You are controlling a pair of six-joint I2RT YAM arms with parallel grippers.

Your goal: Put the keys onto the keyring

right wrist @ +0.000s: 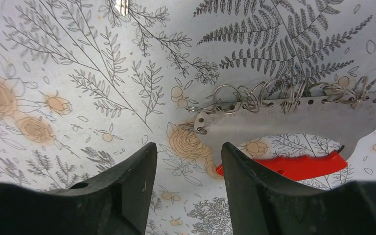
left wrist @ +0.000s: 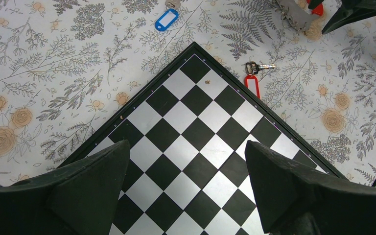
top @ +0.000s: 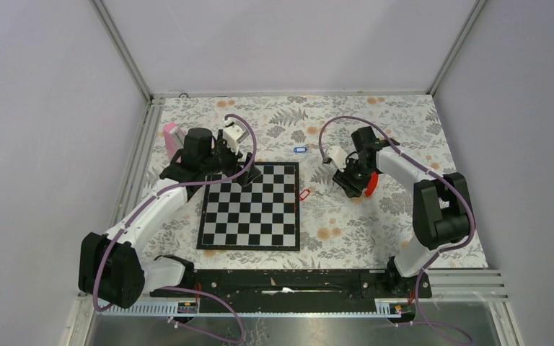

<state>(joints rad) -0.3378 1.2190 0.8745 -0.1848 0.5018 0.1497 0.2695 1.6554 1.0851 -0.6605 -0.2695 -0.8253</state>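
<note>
The keys lie apart on the floral cloth. The blue-tagged key (top: pixel 299 150) (left wrist: pixel 166 19) is beyond the chessboard's far edge. The red-tagged key (top: pixel 304 194) (left wrist: pixel 252 84) is just off the board's right edge. The keyring (right wrist: pixel 293 115) (top: pixel 370 185) is a curved metal plate carrying several thin rings, with a red piece beneath, flat on the cloth. My right gripper (right wrist: pixel 188 147) (top: pixel 348 183) is open over bare cloth, its right finger (right wrist: pixel 245 176) beside the plate's left end, nothing between the fingers. My left gripper (left wrist: pixel 186 161) (top: pixel 249 175) hangs wide open above the board's far edge, empty.
The chessboard (top: pixel 252 209) (left wrist: pixel 196 127) lies left of mid-table, between the arms. A pink block (top: pixel 171 137) stands at the far left beside the left arm. Metal frame rails run along the left edge and back of the table.
</note>
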